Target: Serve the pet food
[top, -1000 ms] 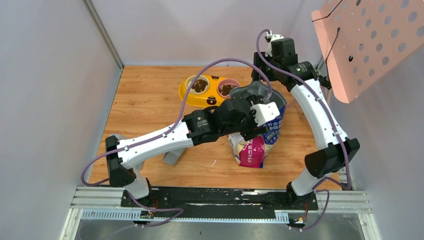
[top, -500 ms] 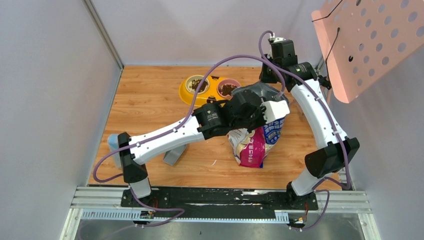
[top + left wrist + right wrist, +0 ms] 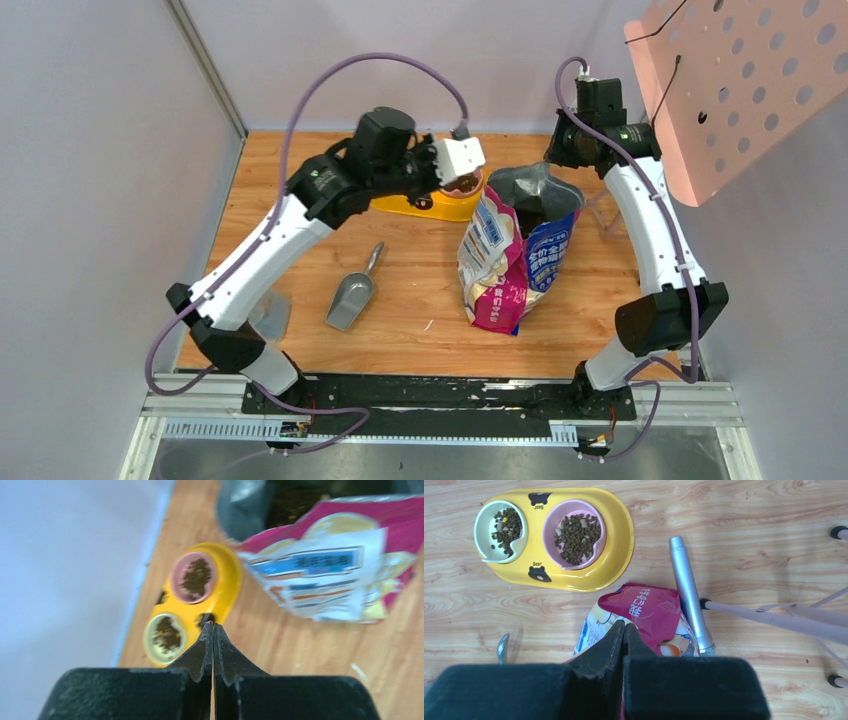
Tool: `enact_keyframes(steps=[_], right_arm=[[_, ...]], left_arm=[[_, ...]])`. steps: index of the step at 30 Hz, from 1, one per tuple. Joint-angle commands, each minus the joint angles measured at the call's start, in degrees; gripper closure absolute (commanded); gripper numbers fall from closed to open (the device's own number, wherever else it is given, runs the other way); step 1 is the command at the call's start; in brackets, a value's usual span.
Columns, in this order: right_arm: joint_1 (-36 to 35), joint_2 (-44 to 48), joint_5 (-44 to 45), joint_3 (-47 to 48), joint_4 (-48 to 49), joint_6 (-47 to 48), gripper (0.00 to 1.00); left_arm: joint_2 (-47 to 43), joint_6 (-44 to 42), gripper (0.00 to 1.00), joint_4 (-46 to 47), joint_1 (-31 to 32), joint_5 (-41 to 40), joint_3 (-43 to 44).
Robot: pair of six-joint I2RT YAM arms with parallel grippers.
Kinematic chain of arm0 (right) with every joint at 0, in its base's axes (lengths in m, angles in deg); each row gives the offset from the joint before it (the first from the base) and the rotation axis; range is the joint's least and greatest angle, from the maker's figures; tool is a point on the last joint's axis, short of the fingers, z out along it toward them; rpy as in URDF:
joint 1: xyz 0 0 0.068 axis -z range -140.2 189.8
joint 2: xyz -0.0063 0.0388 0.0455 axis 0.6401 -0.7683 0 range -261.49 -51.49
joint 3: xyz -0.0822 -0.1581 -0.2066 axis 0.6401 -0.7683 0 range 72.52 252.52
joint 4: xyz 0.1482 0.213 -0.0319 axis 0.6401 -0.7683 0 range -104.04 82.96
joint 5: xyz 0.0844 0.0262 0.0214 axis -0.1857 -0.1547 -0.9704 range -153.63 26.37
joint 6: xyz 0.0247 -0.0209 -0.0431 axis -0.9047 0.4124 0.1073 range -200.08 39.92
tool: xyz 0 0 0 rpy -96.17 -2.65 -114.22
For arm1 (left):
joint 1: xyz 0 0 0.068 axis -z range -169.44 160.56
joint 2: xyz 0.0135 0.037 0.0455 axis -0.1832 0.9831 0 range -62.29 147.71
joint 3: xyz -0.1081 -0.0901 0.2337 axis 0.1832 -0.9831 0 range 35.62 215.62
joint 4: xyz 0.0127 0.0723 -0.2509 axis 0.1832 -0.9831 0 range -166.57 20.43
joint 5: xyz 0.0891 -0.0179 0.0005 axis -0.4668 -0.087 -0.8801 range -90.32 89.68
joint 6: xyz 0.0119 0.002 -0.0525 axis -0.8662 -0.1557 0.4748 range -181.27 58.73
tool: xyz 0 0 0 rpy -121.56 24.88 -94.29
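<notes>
Lighting is bright, even and diffuse, from above; shadows on the wooden table in the top view are soft and faint. Left wrist view is blurred: the bag and yellow feeder beyond the left gripper are smeared. Right wrist view is sharp; pet food ahead of the right gripper shows individual grains.

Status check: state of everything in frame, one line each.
left claw, shut, empty, over the yellow feeder
right claw, shut, empty, over the bag
bag, upright, top open
scoop, lying on the table, not held
pet food, in both bowls of the yellow feeder
</notes>
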Motion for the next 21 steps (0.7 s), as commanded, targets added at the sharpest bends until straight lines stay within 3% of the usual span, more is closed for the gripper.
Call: enact_keyframes(steps=[1, 2, 3, 4, 6, 8, 12, 15, 18, 21], right_arm=[[1.1, 4.2, 0.9, 0.6, -2.4, -2.4, 1.0], [1.2, 4.4, 0.3, 0.7, -2.4, -2.5, 1.0], [1.4, 4.3, -1.7, 0.6, -2.1, -2.2, 1.0], [1.7, 4.1, -4.0, 0.5, -1.8, -1.3, 0.96], [2.5, 3.5, -7.3, 0.3, -1.4, -0.5, 0.86], [3.1, 2.8, -10.7, 1.1, -1.1, 0.2, 0.77], [3.6, 2.3, -14.0, 3.5, -0.5, 2.7, 0.66], [3.9, 3.9, -13.2, 3.1, 0.8, 4.0, 0.63], [3.9, 5.0, -12.6, 2.6, 2.1, 5.0, 0.62], [4.1, 5.8, -11.5, 2.5, 2.8, 5.8, 0.62]], left_arm=[[-5.5, -8.2, 1.0, 2.1, -4.0, 1.4, -1.7], [-6.0, -6.5, 0.96, 2.2, -4.1, 4.4, -2.6], [-7.4, -4.8, 0.84, 3.7, -4.0, 8.1, -3.8], [-8.3, 0.1, 0.57, 5.4, -3.0, 8.8, -7.6], [-11.4, 5.9, 0.38, 14.0, 0.9, 5.6, -14.8], [-12.6, 8.5, 0.35, 20.8, 6.0, 2.1, -18.4], [-9.4, 16.1, 0.31, 18.9, 12.5, -1.5, -15.6], [-5.7, 19.4, 0.28, 16.7, 13.5, -6.2, -12.9], [-2.2, 21.3, 0.25, 12.6, 13.9, -3.6, -8.0], [-0.5, 21.8, 0.2, 15.0, 16.3, -6.3, -8.1]])
